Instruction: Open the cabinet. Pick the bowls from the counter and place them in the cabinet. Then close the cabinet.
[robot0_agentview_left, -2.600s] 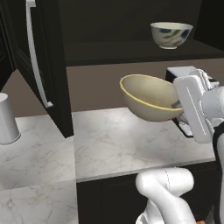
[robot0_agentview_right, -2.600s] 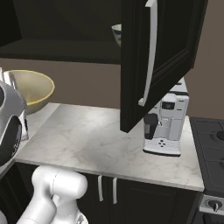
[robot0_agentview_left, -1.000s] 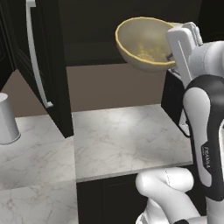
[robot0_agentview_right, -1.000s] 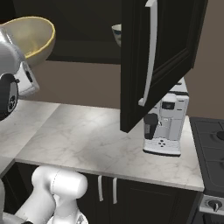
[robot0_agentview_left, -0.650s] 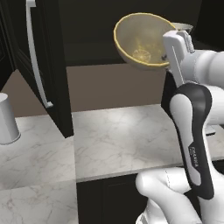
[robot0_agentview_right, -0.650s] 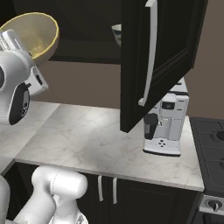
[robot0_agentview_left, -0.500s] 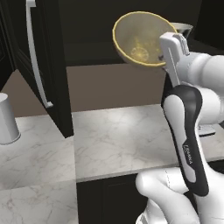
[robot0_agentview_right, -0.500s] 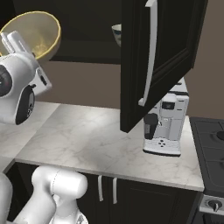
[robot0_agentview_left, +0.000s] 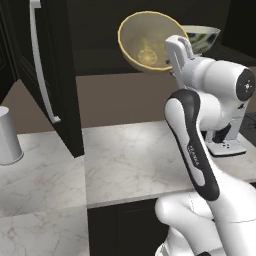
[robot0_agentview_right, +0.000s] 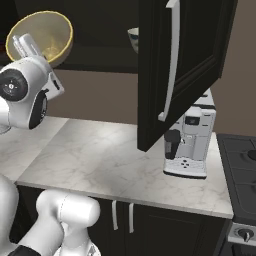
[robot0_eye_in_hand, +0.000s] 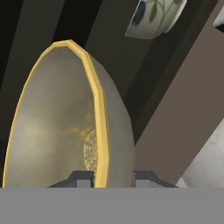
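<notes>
Up at the open cabinet mouth, gripper pinches the golden rim of the tan-yellow bowl, one finger tip on the inside of the wall, one on the outside, jaws closed on that rim. Bowl is held high and tipped on its side, opening facing the left base camera, in front of the dark cabinet interior and above the shelf edge. Off-white bowl with blue-green marks sits upright on the cabinet shelf, just behind and to the right of the held bowl in the left base view; in the hand view it is at top right, apart from the tan one. In the right base view its rim peeks out beside the door edge. Both cabinet doors stand open: left door with its silver bar handle swung out over the counter, right door swung toward the camera in the right base view, handle vertical. Counter is white marble, bare under the arm. Grey-white cup stands upright on the counter far left. Coffee machine stands on the counter at right, under the right door. Stove edge at far right.
</notes>
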